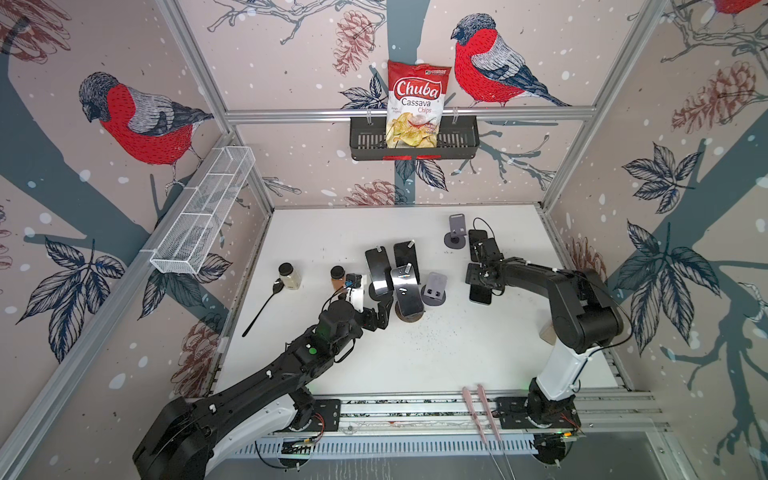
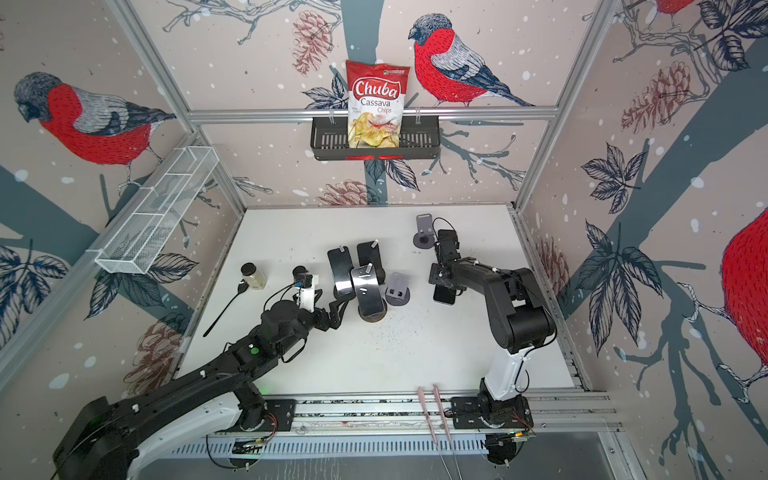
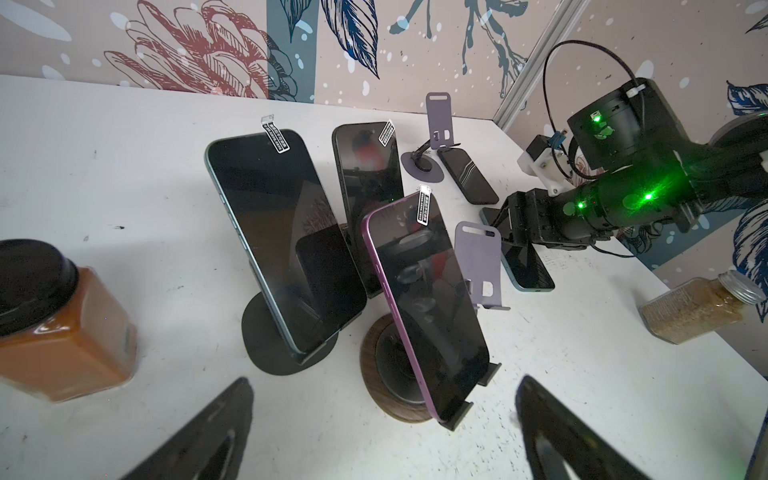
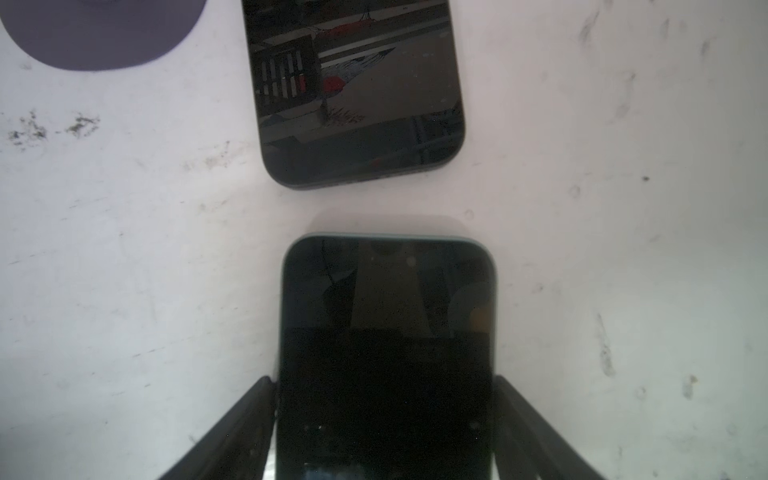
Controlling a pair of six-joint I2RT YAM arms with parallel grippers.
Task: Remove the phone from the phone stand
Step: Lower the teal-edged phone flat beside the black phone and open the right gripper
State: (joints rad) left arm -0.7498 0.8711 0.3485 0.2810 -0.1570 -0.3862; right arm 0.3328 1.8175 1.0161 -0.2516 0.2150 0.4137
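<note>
Over the white table [image 1: 415,357], risking tipping the wood-based stand [image 3: 368,374], or bumping the neighbouring phone [image 3: 282,241], by closing off-centre. Targeting the purple phone [image 3: 424,299] propped there, centre frame in both top views, long axis leaning steeply, top edge toward the upper frame, with the left gripper [image 3: 384,382] spread wide. Flanking a flat teal phone [image 4: 388,299], right of centre, with the right gripper [image 4: 382,378]; not telling whether pinching it.

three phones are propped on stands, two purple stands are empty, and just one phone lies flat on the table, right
Not quite: two phones lie flat on the table, not one. The right wrist view shows both: a teal-edged phone flanked by the right gripper, and a black phone just beyond it. The rest is right.
</note>
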